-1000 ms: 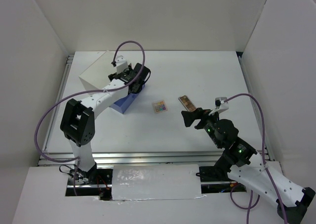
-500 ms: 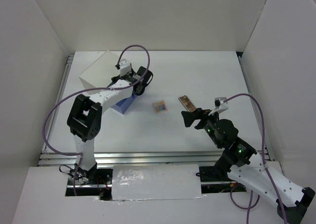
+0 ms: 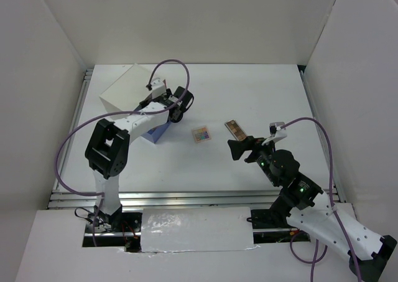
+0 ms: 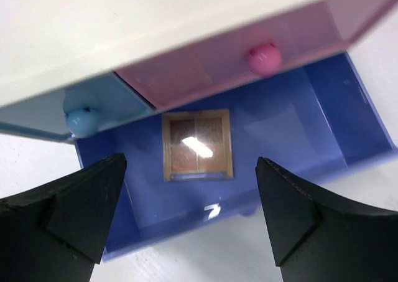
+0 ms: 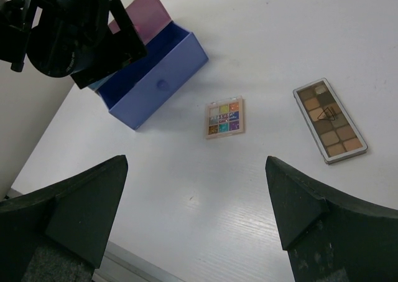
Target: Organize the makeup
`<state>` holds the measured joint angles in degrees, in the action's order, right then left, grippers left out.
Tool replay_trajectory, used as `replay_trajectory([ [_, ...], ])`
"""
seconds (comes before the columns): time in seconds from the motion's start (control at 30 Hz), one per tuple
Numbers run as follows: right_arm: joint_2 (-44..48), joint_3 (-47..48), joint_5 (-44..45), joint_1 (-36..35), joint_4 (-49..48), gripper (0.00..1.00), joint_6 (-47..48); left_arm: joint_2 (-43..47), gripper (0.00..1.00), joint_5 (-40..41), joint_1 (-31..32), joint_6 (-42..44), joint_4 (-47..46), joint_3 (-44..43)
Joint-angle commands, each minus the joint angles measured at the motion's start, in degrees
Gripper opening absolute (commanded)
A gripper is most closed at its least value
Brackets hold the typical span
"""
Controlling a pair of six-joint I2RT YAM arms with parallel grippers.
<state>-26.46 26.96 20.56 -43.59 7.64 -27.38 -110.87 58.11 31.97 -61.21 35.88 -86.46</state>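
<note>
White box (image 3: 124, 92) w/ pink drawer (image 4: 205, 64) & light-blue drawer (image 4: 112, 98) sits far-left on the counter (image 3: 261, 95). Its dark-blue drawer (image 4: 348, 114) is pulled out, L arm reaching over it. From above the arm covers most of that drawer, so contents can't be seen there; box top is cut off in L wrist view.

Brown square palette (image 4: 198, 145) lies flat inside the dark-blue drawer, directly below L pincer (image 4: 189, 210), jaws wide apart, holding nothing.

Colourful square palette (image 5: 224, 116) & long palette (image 5: 329, 120) lie on open counter, apart from each other, ahead of R pincer (image 5: 196, 216), also spread wide, empty, hovering clear of both.
</note>
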Motion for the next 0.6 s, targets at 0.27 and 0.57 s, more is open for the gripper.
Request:
replay_trajectory([
  [0.27,9.9,-2.0,11.3,0.4,0.7,1.0,-3.6,-9.4,0.99,-17.1,14.0,4.2,6.7,-17.9],
  [0.57,10.3,-2.4,9.4,0.7,1.0,1.0,-2.0,-16.9,0.99,-27.6,14.9,7.9,2.8,-19.2],
])
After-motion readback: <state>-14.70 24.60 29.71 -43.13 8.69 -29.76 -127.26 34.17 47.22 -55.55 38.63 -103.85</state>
